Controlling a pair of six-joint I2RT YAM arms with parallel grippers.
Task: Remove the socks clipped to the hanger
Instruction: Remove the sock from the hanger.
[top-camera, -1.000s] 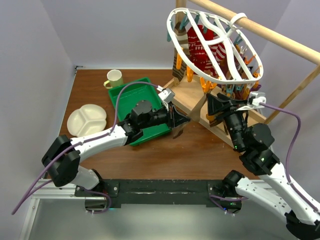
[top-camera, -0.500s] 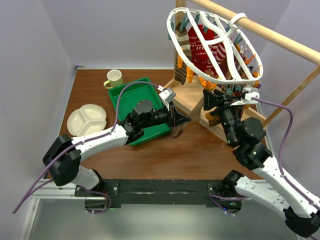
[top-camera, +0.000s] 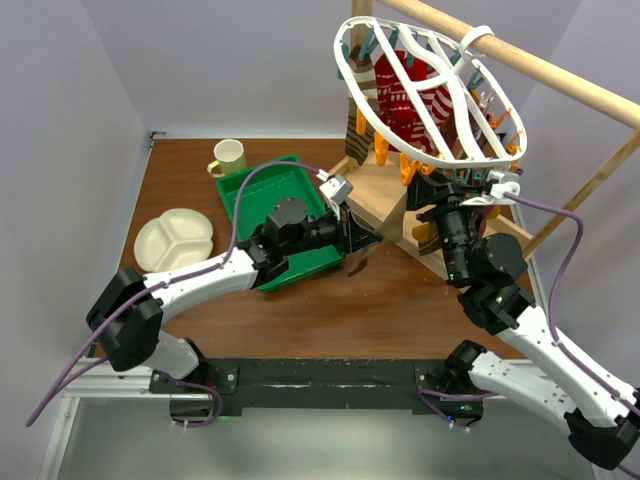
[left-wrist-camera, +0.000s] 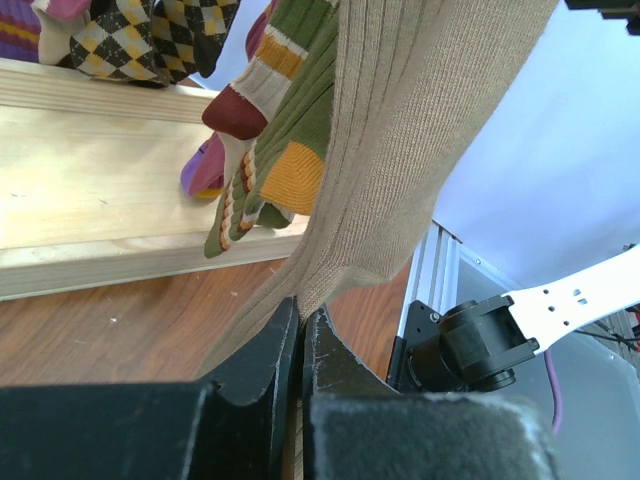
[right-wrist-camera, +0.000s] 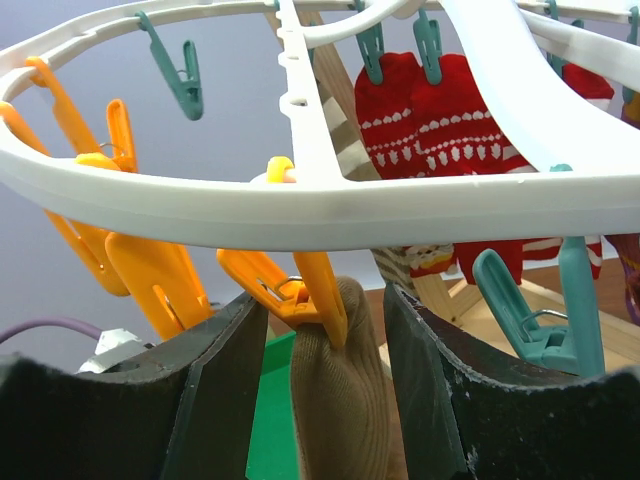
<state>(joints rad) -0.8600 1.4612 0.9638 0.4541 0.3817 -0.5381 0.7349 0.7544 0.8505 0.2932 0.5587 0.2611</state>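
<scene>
**Sock removal: barely begun, one release in hand.**
Your left tool (left-wrist-camera: 302, 320) is clamped on the lower end of the tan sock (left-wrist-camera: 400, 150), whose top is still pinched in an orange clip (right-wrist-camera: 300, 285) on the hanger (right-wrist-camera: 420, 205). Your right tool (right-wrist-camera: 325, 310) stands open, one finger on each side of that clip and sock. No sock shows as freed. The red socks (right-wrist-camera: 440, 110) hang from teal clips (right-wrist-camera: 428, 45), and the argyle sock (left-wrist-camera: 150, 40) and striped sock (left-wrist-camera: 265, 150) hang beside the tan one. Treat every visible sock as still to be unclipped.
</scene>
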